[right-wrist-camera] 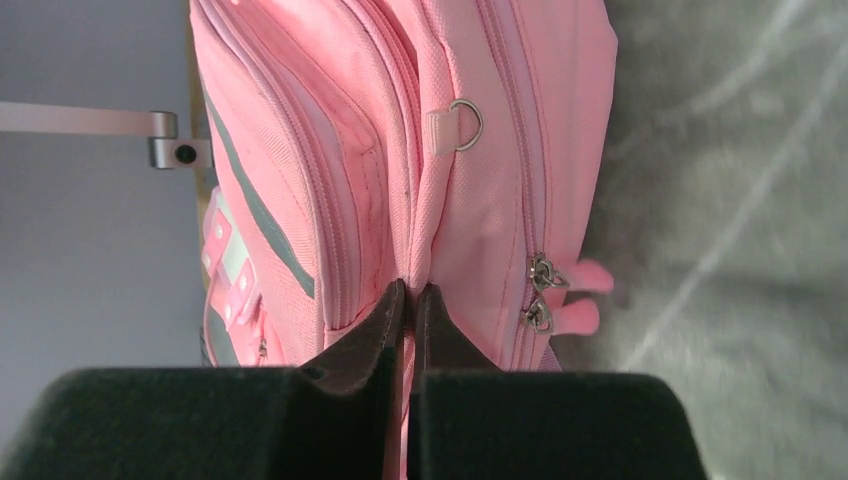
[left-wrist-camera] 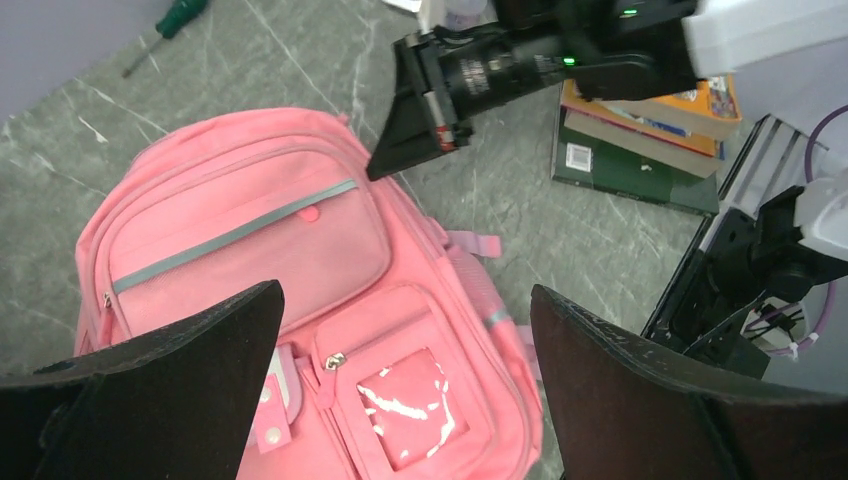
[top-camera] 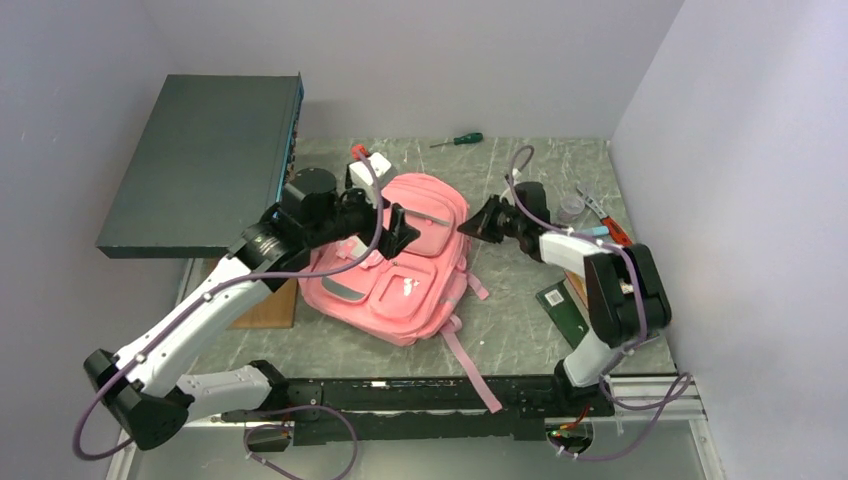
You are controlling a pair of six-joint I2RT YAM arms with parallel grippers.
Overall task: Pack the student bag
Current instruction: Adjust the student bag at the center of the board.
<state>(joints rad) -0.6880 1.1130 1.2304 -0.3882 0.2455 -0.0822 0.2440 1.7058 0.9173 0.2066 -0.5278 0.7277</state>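
Note:
The student bag [top-camera: 400, 270] lies flat on the marble table, pink, front pockets up, straps trailing toward the near edge. My right gripper [top-camera: 468, 228] meets its right side and is shut on a thin fold of pink fabric at the side seam [right-wrist-camera: 410, 290]; two metal zip pulls [right-wrist-camera: 540, 295] sit just right of the fingers. The left gripper [top-camera: 395, 230] hovers above the bag's upper front, jaws wide open with nothing between them; in the left wrist view [left-wrist-camera: 405, 300] the bag's clear-window pocket [left-wrist-camera: 415, 405] shows below.
A dark flat box [top-camera: 205, 165] is raised at the left. A green-handled screwdriver [top-camera: 458, 140] lies at the back. Stacked books [top-camera: 565, 300], pliers [top-camera: 605, 215] and a small jar [top-camera: 570, 208] lie to the right.

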